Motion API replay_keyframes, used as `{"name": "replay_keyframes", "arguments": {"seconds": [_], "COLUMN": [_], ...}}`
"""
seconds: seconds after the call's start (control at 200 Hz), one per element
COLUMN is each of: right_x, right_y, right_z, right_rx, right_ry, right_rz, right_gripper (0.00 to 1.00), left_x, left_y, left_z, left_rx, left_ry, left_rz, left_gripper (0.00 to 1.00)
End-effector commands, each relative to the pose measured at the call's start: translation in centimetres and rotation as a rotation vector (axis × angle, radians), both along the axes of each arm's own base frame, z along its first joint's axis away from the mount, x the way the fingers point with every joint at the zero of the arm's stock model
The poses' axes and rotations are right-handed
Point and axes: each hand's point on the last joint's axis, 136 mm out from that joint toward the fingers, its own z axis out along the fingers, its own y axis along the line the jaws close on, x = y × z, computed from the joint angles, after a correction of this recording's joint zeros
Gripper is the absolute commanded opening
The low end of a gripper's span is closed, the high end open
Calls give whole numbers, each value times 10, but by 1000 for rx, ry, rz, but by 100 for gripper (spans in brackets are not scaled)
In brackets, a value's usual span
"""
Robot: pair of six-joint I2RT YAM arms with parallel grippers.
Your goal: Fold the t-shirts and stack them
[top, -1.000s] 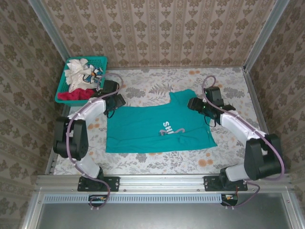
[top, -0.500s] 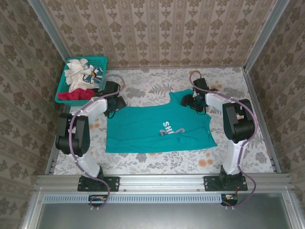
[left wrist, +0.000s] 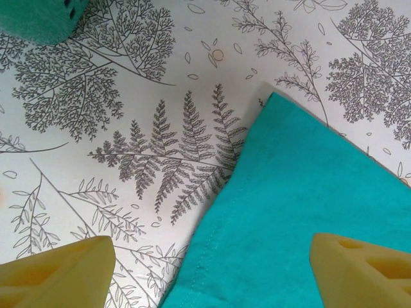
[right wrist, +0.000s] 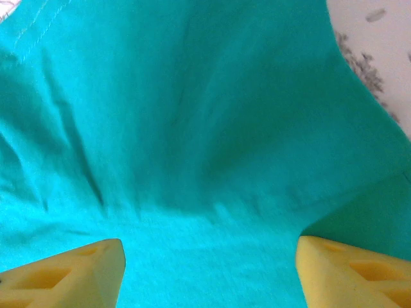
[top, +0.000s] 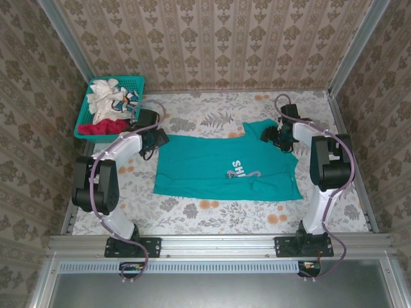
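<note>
A teal t-shirt (top: 225,170) with white chest lettering lies spread flat on the leaf-print table. My left gripper (top: 156,138) hovers open over the shirt's far-left corner. In the left wrist view its yellow fingers straddle the stitched hem (left wrist: 302,212), one over bare table and one over cloth. My right gripper (top: 275,136) stands at the shirt's far-right end, jaws wide. In the right wrist view creased teal cloth (right wrist: 205,128) lies between and under its fingertips (right wrist: 210,246). White (top: 106,96) and red (top: 99,128) shirts sit in the basket.
The teal mesh basket (top: 87,106) stands at the far-left corner, just behind my left gripper; its corner shows in the left wrist view (left wrist: 38,19). Patterned walls and metal rails close in the table on three sides.
The teal shirt has slid to the right across the table together with my right gripper, uncovering table at its left edge. My left gripper has stayed in place.
</note>
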Motion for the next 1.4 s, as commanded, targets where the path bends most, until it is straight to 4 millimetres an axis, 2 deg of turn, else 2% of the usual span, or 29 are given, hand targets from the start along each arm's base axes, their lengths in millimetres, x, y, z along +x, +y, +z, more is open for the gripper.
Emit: {"name": "replay_keyframes", "arguments": {"seconds": [0.0, 0.07, 0.165, 0.475, 0.585, 0.765, 0.95, 1.135, 1.27, 1.395], "right_x": [-1, 2, 3, -2, -4, -6, -8, -7, -4, 4], "right_y": [4, 8, 12, 19, 18, 18, 14, 13, 9, -8], "right_z": [29, 40, 45, 41, 41, 39, 39, 41, 45, 50], "right_rx": [0, 21, 48, 77, 72, 75, 51, 44, 22, -69], "right_ry": [-86, -125, -140, -138, -138, -134, -129, -139, -154, -173], "right_rz": [40, 42, 45, 49, 49, 51, 46, 41, 33, -3], "right_gripper": [72, 71, 71, 71, 71, 71, 71, 71, 71, 71], "left_x": [17, 25, 35, 68, 73, 84, 80, 74, 75, 77], "left_y": [-4, -3, -4, -14, -16, -29, -33, -32, -32, -33], "left_z": [2, -2, -11, -30, -42, -52, -62, -72, -71, -70], "left_rx": [-8, 2, 13, 16, 20, -1, -3, 4, 0, -4], "left_ry": [2, 26, 59, 130, 169, 185, 219, 245, 240, 232], "left_rz": [12, 32, 60, 124, 137, 119, 117, 116, 117, 107], "left_gripper": [79, 77, 72, 52, 44, 42, 39, 26, 15, 3]}}
